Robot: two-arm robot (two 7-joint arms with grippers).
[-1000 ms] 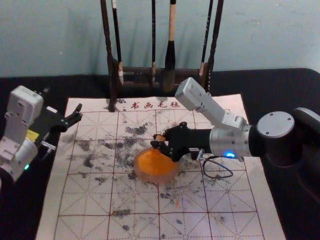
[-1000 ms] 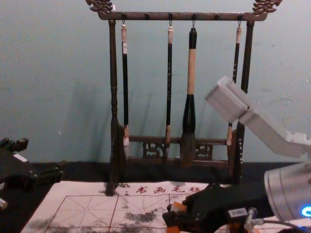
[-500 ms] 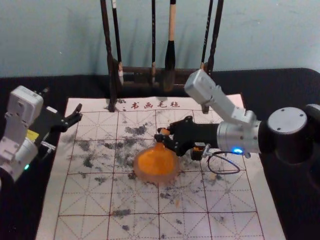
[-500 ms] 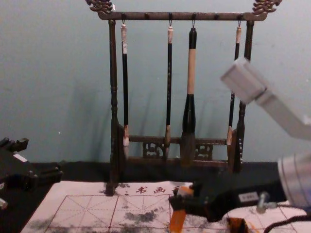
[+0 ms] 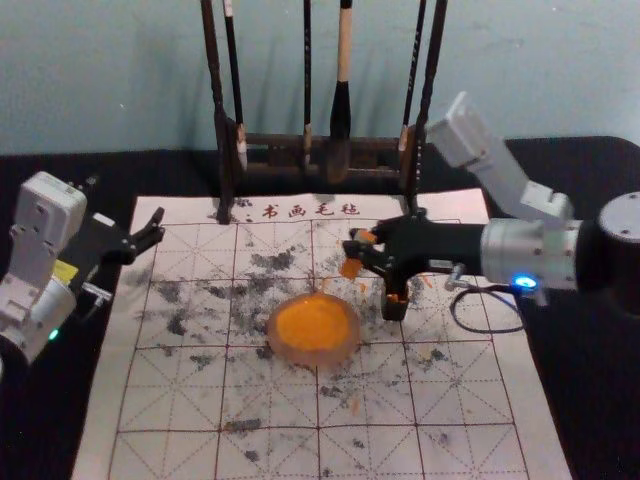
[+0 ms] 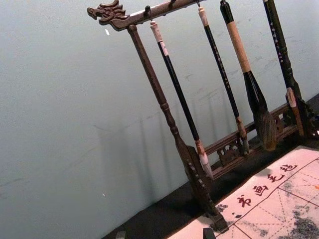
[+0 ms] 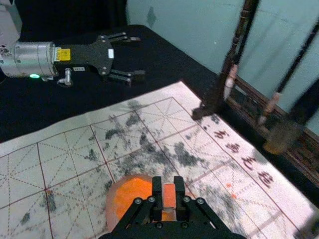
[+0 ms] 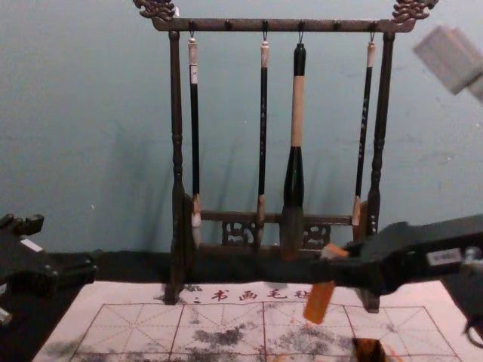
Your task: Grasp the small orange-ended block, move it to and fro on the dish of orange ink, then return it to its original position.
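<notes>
Right gripper [image 5: 358, 247] is closing narrowly on the orange-ended block [image 5: 350, 268], holding it tilted above the mat [image 5: 180, 405], to the dish's far right. Dish [image 5: 312, 358] is sitting on the mat with orange ink [image 5: 312, 326] inside; left gripper [image 5: 156, 226] is hanging at left, fingers spread wide, holding nothing.

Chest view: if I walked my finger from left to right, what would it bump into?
Left gripper, rack's left post, slim brush, second slim brush, fat brush, orange-ended block, last slim brush, rack's right post.
</notes>
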